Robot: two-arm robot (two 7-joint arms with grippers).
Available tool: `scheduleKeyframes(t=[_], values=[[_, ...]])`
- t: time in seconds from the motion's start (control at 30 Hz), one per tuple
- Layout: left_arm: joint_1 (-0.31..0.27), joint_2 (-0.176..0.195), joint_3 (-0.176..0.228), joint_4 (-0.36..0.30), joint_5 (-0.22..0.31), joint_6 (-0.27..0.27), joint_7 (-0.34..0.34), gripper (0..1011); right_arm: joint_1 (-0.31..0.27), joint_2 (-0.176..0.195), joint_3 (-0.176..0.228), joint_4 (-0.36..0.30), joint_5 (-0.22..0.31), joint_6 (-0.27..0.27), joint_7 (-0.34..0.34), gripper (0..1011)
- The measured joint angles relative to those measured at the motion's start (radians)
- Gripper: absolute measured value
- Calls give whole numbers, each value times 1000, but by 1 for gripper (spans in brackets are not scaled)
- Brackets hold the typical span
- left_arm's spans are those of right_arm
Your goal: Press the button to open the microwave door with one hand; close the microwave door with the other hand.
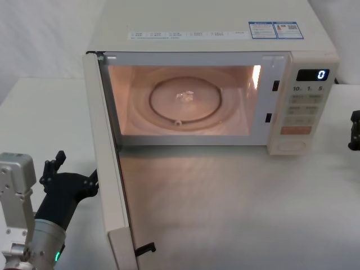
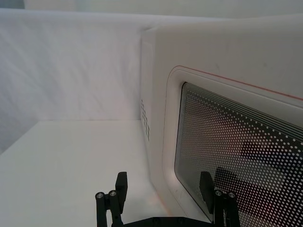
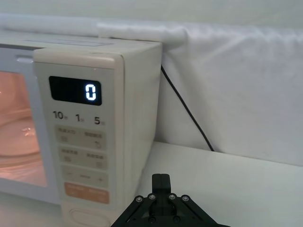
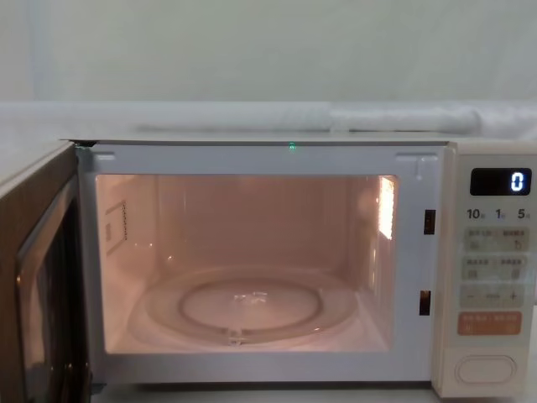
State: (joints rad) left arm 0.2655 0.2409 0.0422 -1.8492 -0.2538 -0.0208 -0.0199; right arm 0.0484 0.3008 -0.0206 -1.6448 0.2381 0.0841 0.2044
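Standing wide open, the microwave door is being held swung out toward the robot, hinged at the oven's left, cavity lit. The left gripper, fingers spread, is being kept just outside the door's outer face, on its left, so a rightward push would likely close it. The right gripper is being parked well right of the button, fingers pressed together.

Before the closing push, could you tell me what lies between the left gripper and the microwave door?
Nothing: in the head view, only bare table separates the open left gripper from the swung-open microwave door.
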Motion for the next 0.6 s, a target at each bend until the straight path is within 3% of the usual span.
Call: scheduleKeyframes(t=[0.6], values=[[0, 0, 0, 0, 0, 0, 0, 1001, 29, 6, 0, 28, -6, 4, 6, 0]])
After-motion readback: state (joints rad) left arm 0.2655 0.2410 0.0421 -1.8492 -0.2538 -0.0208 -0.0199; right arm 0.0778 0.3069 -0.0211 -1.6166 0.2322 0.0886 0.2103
